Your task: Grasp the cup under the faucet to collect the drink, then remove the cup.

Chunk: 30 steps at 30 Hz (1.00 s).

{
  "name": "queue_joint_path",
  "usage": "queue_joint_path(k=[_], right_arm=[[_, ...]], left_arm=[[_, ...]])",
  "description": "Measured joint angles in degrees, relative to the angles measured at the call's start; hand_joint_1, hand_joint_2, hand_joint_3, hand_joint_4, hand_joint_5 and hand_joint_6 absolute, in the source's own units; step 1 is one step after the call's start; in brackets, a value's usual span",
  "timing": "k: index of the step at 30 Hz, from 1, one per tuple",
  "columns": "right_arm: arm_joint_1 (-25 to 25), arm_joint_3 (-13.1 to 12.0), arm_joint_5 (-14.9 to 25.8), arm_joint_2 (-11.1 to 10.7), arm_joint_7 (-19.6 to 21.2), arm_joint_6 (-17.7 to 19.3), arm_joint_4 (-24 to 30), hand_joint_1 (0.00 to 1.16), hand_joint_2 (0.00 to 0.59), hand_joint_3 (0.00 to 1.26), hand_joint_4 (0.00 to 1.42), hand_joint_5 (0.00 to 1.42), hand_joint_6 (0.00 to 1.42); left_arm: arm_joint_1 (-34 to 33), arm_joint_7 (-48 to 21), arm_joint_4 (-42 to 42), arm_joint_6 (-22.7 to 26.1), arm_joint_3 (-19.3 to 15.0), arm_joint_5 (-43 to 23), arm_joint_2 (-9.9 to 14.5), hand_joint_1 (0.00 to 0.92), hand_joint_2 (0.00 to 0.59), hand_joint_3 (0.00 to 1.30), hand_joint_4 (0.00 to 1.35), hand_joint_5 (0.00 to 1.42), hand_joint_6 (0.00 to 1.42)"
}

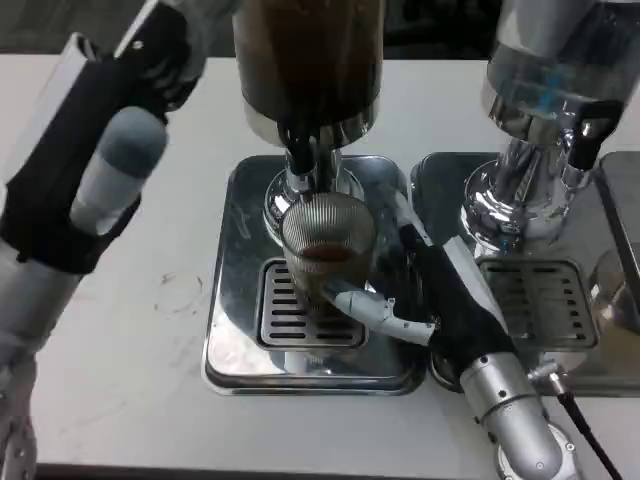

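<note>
A ribbed clear cup [325, 235] stands on the grated drip tray [235, 330] directly beneath the faucet [300, 165] of a dispenser holding dark drink [310, 60]. A little brown drink lies in the cup. My right hand [425, 290] reaches in from the right and is open at the cup, with one finger across the cup's front. My left arm [90, 170] is raised at the left, reaching toward the top of the dispenser. Its hand [175, 40] is cut off by the picture's top edge, so how its fingers lie is hidden.
A second dispenser [545, 90] with clear liquid stands to the right on its own steel tray [530, 290], close beside my right forearm. A cable [585, 430] trails from the right wrist. Bare white table [140, 350] lies to the left of the tray.
</note>
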State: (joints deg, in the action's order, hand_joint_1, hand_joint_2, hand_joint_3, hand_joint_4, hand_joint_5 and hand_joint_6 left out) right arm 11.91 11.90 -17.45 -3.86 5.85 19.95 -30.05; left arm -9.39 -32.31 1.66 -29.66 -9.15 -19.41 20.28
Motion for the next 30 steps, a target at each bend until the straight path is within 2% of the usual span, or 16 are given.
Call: queue_joint_path(k=[7, 10, 12, 17, 23, 30], right_arm=[[0.20, -0.07, 0.59, -0.15, -0.45, 0.49, -0.17, 0.66, 0.196, 0.00, 0.00, 0.00, 0.00], [0.29, -0.09, 0.72, -0.28, -0.55, 0.58, -0.18, 0.66, 0.196, 0.00, 0.00, 0.00, 0.00], [0.34, -0.16, 0.80, -0.34, -0.56, 0.66, -0.18, 0.66, 0.196, 0.00, 0.00, 0.00, 0.00], [0.40, -0.18, 0.86, -0.56, -0.56, 0.68, -0.17, 0.66, 0.202, 0.00, 0.00, 0.00, 0.00], [0.92, -0.17, 1.05, -0.60, -1.34, 0.76, -0.17, 0.66, 0.206, 0.00, 0.00, 0.00, 0.00], [1.92, -0.17, 1.39, 0.28, -1.89, 1.07, -1.62, 0.68, 0.205, 0.00, 0.00, 0.00, 0.00]], left_arm=[[9.49, 0.60, -3.77, -0.56, -5.78, -0.37, -0.15, 0.000, 0.050, 0.00, 0.00, 0.00, 0.00], [11.57, 1.56, -5.50, -2.12, -6.48, -0.17, -1.25, 0.000, 0.050, 0.00, 0.00, 0.00, 0.00], [13.93, 3.72, -11.10, -5.20, -7.50, 1.25, -3.82, 0.000, 0.052, 0.00, 0.00, 0.00, 0.00], [16.06, 5.67, -19.89, -8.96, -7.70, 4.71, -5.85, 0.000, 0.060, 0.00, 0.00, 0.00, 0.00], [16.32, 7.39, -29.37, -11.53, -7.05, 9.78, -5.81, 0.000, 0.064, 0.00, 0.00, 0.00, 0.00], [15.87, 10.10, -34.10, -13.52, -6.27, 13.12, -4.87, 0.000, 0.069, 0.00, 0.00, 0.00, 0.00]])
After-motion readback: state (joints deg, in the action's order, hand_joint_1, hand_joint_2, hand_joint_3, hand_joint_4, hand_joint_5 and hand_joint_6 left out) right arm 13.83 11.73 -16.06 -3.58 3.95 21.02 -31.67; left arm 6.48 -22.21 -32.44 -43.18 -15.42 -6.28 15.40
